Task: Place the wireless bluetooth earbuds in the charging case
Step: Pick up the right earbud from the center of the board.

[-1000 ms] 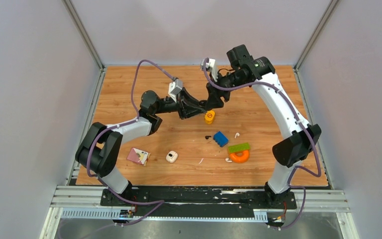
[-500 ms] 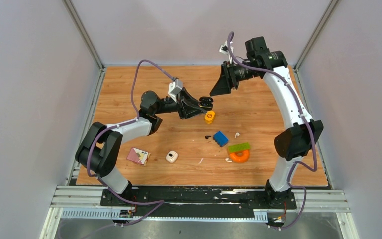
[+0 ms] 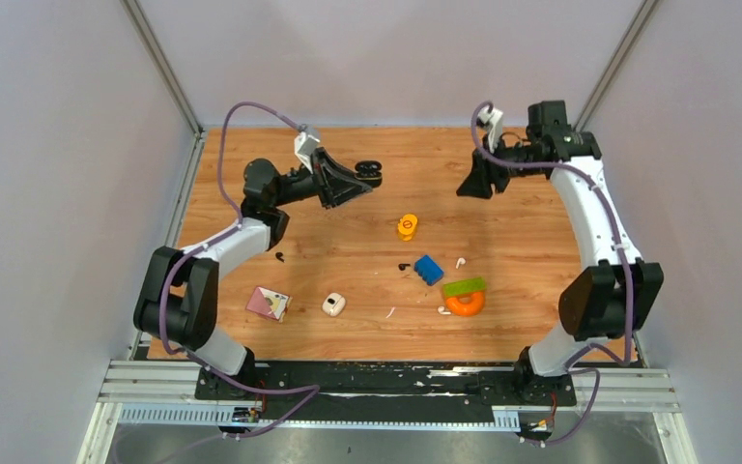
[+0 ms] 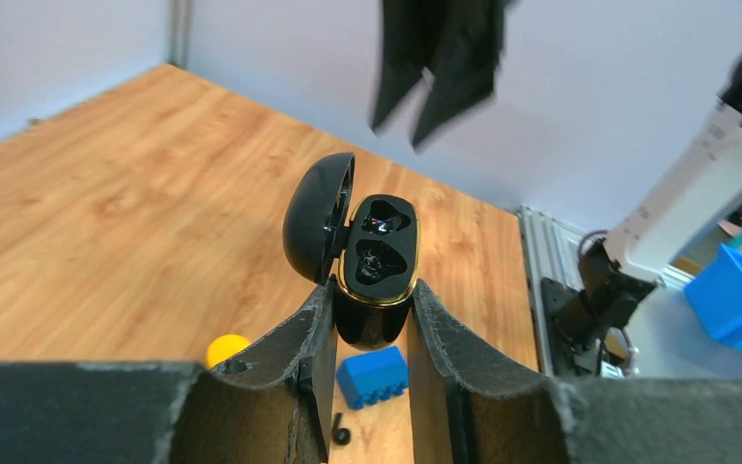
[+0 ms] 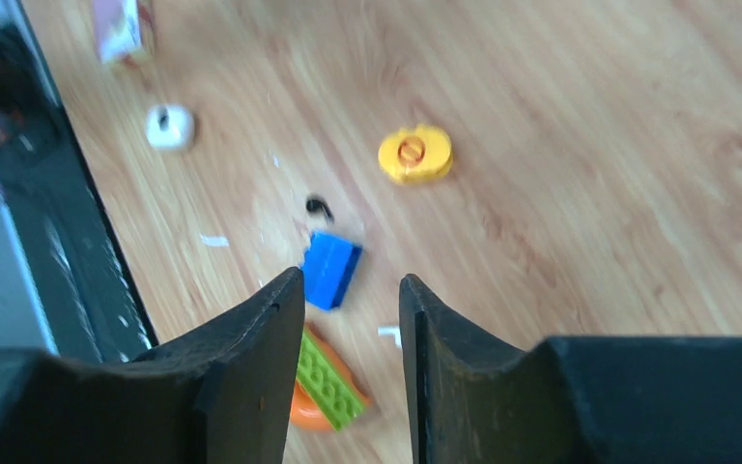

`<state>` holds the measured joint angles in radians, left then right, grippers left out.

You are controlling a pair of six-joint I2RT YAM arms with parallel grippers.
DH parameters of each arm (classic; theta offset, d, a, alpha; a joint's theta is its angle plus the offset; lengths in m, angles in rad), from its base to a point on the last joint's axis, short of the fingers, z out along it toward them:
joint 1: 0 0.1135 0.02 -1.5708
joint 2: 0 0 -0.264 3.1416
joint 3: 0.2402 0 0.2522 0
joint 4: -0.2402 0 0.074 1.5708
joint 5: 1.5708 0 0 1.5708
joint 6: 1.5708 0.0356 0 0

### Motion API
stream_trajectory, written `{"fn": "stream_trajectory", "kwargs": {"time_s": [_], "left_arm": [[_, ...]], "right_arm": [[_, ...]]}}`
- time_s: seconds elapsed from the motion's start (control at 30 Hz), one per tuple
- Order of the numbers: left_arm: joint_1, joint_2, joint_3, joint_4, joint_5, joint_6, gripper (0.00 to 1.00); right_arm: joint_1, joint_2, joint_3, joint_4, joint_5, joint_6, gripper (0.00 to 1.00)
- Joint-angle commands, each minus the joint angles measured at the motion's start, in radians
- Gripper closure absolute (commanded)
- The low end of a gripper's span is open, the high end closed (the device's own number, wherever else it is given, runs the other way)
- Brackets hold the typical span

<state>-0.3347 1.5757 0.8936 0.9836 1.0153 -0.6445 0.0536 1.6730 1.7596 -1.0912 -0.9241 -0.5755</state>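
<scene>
You see a yellow round piece (image 3: 407, 226) near the middle of the table (image 3: 522, 242). A blue brick (image 3: 429, 269) sits just toward the near edge. A green brick (image 3: 464, 287) lies on an orange ring (image 3: 465, 304) right of it. A pink packet (image 3: 269, 303) rests toward the near-left corner.

1. The left gripper (image 3: 356, 181) held a black case (image 3: 368, 172) near the table's (image 3: 348, 251) far edge.
2. A black earbud (image 3: 279, 256) lay near the left edge.
3. The right gripper (image 3: 470, 186) hung toward the far right corner.
</scene>
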Motion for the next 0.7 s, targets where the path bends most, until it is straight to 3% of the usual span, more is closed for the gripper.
{"fn": "stream_trajectory", "kwargs": {"time_s": [0.0,0.07,0.27,0.67], "left_arm": [[0.087,-0.102,0.037,-0.074,-0.033,-0.005,1.0],[0.121,-0.128,0.022,-0.101,-0.048,0.008,1.0],[0.183,-0.2,-0.033,-0.159,-0.07,0.027,1.0],[0.21,-0.303,-0.142,-0.199,-0.15,0.032,1.0]], "right_arm": [[0.109,-0.152,-0.225,0.135,0.182,-0.319,0.62],[0.192,-0.155,-0.286,0.118,0.283,-0.45,0.65],[0.435,-0.074,-0.33,0.138,0.514,-0.544,0.69],[0.61,0.045,-0.485,0.455,0.548,-0.74,0.68]]}}
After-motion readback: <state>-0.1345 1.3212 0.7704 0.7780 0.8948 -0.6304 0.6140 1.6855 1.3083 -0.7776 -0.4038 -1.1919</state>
